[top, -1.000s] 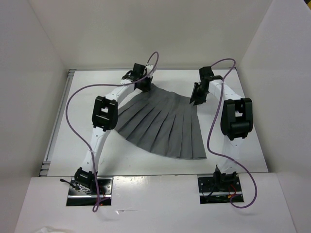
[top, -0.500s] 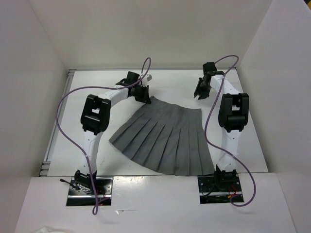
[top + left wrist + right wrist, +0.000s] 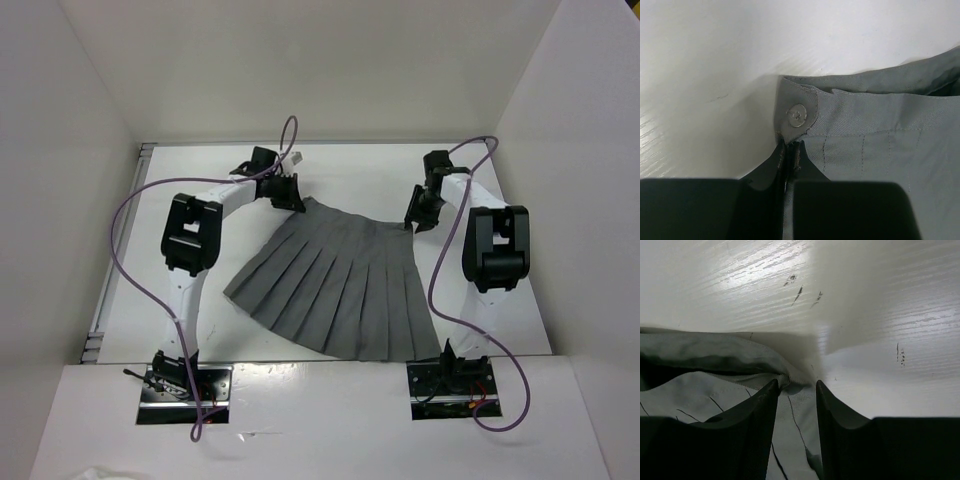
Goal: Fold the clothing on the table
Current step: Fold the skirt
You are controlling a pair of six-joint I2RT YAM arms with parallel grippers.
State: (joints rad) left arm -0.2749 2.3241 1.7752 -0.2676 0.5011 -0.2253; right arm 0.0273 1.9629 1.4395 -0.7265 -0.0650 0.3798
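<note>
Clothing shows its button only by wrist camera; left end effector pinches the clothing, right end effector spread.

The skirt is soft grey woven cloth — matt, with a fine twill grain and stitched pleats. Its button is dull grey plastic. The table is smooth and white — faintly streaked, with a soft sheen and a few dark scuffs.
</note>
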